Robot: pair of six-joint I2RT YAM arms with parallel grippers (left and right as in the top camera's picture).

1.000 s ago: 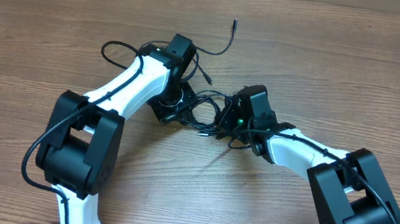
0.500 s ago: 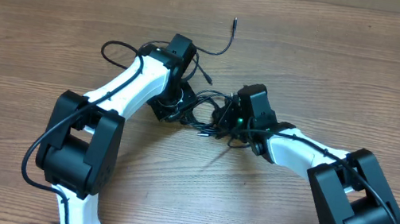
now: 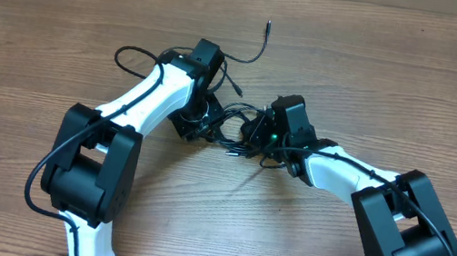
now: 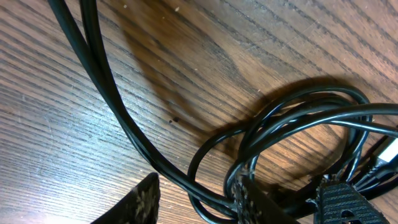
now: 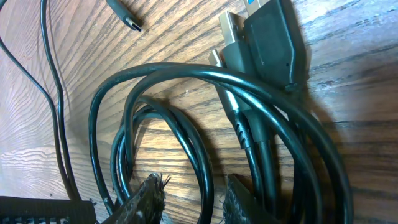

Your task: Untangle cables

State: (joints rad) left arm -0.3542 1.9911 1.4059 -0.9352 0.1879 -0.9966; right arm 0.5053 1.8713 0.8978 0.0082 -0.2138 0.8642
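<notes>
Left hand [image 4: 196, 205] sits low over the table [image 3: 403, 73] with its two dark, rough-grained fingertips [image 4: 142, 199] parted. Glossy black strands curve through the gap between them, and neither tip presses on a strand. Right hand [image 5: 196, 202] is likewise spread a little. Its frayed-looking tips [image 5: 149, 199] stand either side of looped cable, which has room to spare and is not pinched.

Between the two hands, near the middle of the table, lie the cables [image 5: 255, 143]: smooth, round, shiny black cords coiled into several overlapping oval loops that cross one another. From overhead the bundle is a small dark knot, with the left hand touching its left edge and the right hand at its right edge. One thin strand leaves the bundle and runs up the table to a small free tip [image 3: 268, 26], well apart from both hands.

Seen from the right wrist, a blocky black plug [image 5: 273, 37] with a flat silvery metal tongue lies on the wood, partly under the loops, just beyond that hand's tips. A smaller, rounded connector [image 5: 127, 18] lies alone on the wood farther off.

Beside the left hand's right tip sits a ribbed black piece [image 4: 348, 202]; what it belongs to is unclear. The table is brown wood with fine, wavy grain lines.
</notes>
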